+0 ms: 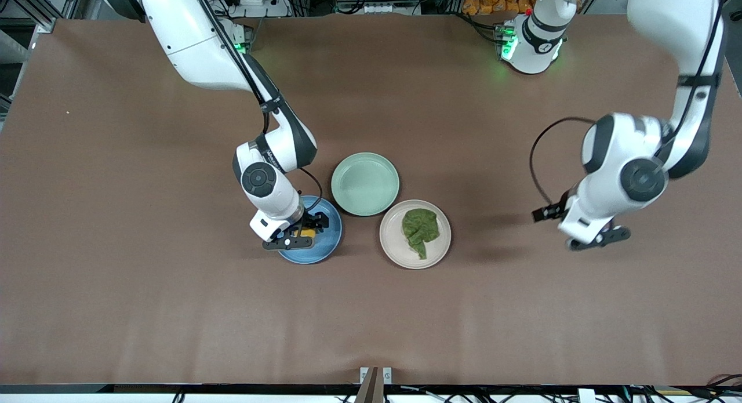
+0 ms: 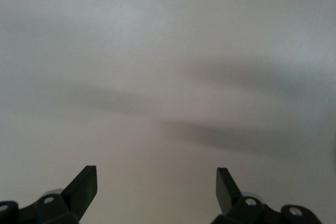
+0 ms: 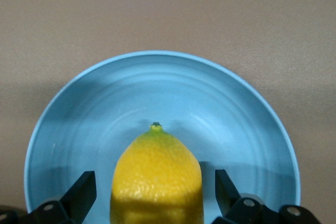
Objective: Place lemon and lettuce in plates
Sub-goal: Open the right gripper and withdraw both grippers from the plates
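right gripper [image 1: 297,233]: fingers apart, clear of small yellow lemon [image 3: 156,179] resting in round blue plate [image 1: 326,247] | round mint-green plate [image 1: 365,184] | wrinkly dark green lettuce [image 1: 421,229] on pale beige plate [image 1: 394,246] | left gripper [image 1: 598,239]: open, moving over brown table [image 1: 116,217]

A mint-green plate [image 1: 364,184] sits empty on the brown table [image 1: 145,310], with a lemon on a blue plate and lettuce on a pale plate beside it.
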Robot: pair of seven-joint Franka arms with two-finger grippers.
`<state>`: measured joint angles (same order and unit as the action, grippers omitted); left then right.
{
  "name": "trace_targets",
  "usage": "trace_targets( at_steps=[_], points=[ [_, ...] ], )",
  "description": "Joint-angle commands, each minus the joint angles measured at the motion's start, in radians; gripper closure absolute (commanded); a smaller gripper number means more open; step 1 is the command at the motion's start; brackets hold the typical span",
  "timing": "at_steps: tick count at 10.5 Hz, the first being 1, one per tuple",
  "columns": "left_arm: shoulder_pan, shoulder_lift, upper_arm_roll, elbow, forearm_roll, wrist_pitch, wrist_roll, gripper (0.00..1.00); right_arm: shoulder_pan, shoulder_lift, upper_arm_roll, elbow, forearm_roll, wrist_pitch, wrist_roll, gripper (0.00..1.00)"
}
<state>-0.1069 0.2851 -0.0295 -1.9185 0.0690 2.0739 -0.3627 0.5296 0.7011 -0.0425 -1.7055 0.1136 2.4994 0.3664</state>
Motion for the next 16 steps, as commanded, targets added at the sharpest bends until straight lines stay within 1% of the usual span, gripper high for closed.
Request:
trace_targets(
  at_steps=[1,2,3,4,5,6,8,10,11,12,13,14,16],
  points=[
    [-0.045,-0.245,0.082,-0.252,-0.055,0.061,0.106,0.00,-0.002,-0.026,-0.010,0.026,0.012,-0.055,-0.003,0.00],
    [-0.040,-0.270,0.082,-0.251,-0.055,0.057,0.108,0.00,-0.005,-0.035,-0.013,0.065,0.012,-0.132,-0.003,0.00],
    [-0.040,-0.277,0.077,-0.238,-0.054,0.057,0.110,0.00,-0.019,-0.040,-0.019,0.129,0.011,-0.254,-0.003,0.00],
    [-0.042,-0.287,0.076,-0.205,-0.054,0.054,0.110,0.00,-0.034,-0.042,-0.028,0.205,0.008,-0.390,-0.006,0.00],
    [-0.045,-0.306,0.073,-0.168,-0.054,0.048,0.107,0.00,-0.054,-0.042,-0.030,0.261,0.006,-0.490,-0.007,0.00],
    [-0.045,-0.313,0.063,-0.119,-0.054,0.019,0.100,0.00,-0.078,-0.058,-0.031,0.286,0.004,-0.558,-0.015,0.00],
    [-0.045,-0.307,0.042,0.031,-0.055,-0.078,0.106,0.00,-0.144,-0.121,-0.031,0.288,0.006,-0.634,-0.041,0.00],
    [-0.025,-0.305,0.002,0.085,-0.052,-0.109,0.107,0.00,-0.206,-0.167,-0.031,0.288,0.004,-0.726,-0.117,0.00],
    [-0.028,-0.301,-0.007,0.125,-0.041,-0.157,0.108,0.00,-0.239,-0.190,-0.031,0.288,0.004,-0.767,-0.179,0.00],
    [-0.036,-0.270,-0.012,0.180,-0.038,-0.214,0.123,0.00,-0.278,-0.212,-0.031,0.288,0.001,-0.802,-0.225,0.00],
    [-0.037,-0.261,-0.021,0.243,-0.038,-0.282,0.133,0.00,-0.308,-0.233,-0.033,0.287,-0.009,-0.830,-0.240,0.00],
    [-0.037,-0.259,-0.021,0.283,-0.044,-0.331,0.154,0.00,-0.328,-0.250,-0.036,0.287,-0.032,-0.846,-0.241,0.00],
    [-0.036,-0.267,-0.038,0.297,-0.054,-0.379,0.165,0.00,-0.373,-0.290,-0.036,0.287,-0.095,-0.866,-0.242,0.00]
  ],
)
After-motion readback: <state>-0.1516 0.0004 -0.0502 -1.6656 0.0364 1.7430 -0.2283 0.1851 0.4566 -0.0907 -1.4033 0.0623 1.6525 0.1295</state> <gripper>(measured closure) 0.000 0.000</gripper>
